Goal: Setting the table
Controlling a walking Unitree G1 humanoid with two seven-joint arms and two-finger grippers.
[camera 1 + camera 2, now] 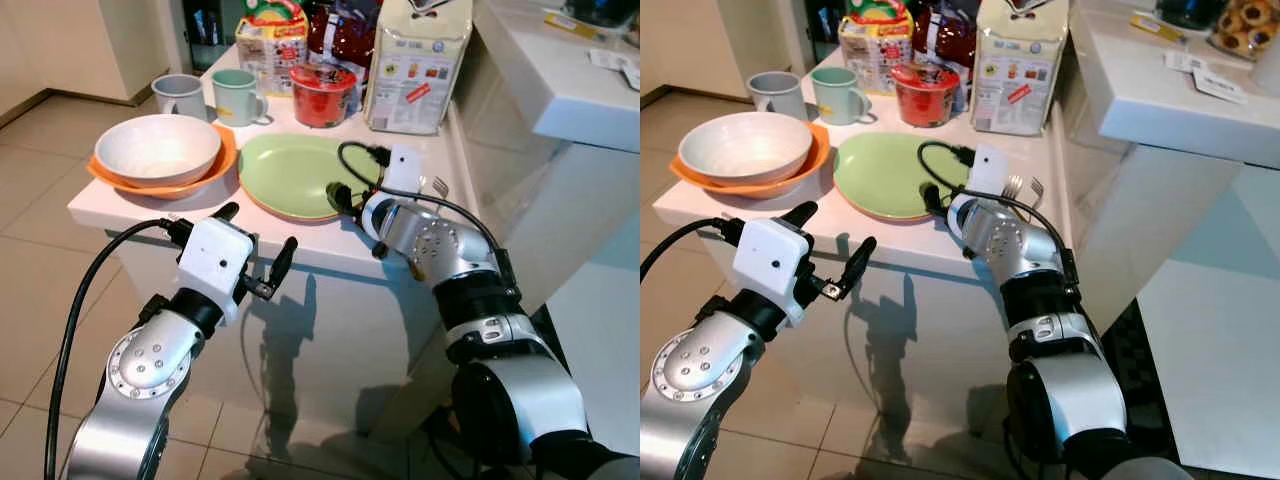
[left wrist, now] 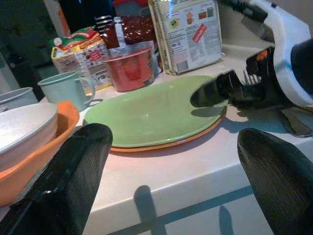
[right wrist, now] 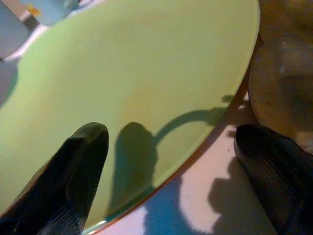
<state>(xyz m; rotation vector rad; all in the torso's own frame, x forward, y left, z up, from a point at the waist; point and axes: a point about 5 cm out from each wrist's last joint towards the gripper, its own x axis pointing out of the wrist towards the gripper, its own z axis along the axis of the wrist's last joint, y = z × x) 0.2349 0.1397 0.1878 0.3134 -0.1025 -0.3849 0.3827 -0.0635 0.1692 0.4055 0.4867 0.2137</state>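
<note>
Counter point(image 1: 300, 240) ahead; the green plate point(image 1: 290, 172) lies at its centre over an orange one. Right gripper point(image 3: 166, 161), fingers spread, straddles the plate's 4 o'clock rim, so the grasp looks underway: next, close on that edge. Left gripper point(image 1: 258, 245) hovers spread at 7 o'clock, off the counter. Package print behind is unreadable.

Left arm: bent up, silver forearm rising from below, cable trailing off its wrist.
Left end effector point(image 1: 255, 248): held in the air, black fingers point(image 2: 73, 176) spread wide apart, gripping nothing.
Right arm: elbow low, forearm reaching forward.
Right end effector point(image 1: 345, 196): low, fingers point(image 3: 78, 161) parted, nothing between them.
</note>
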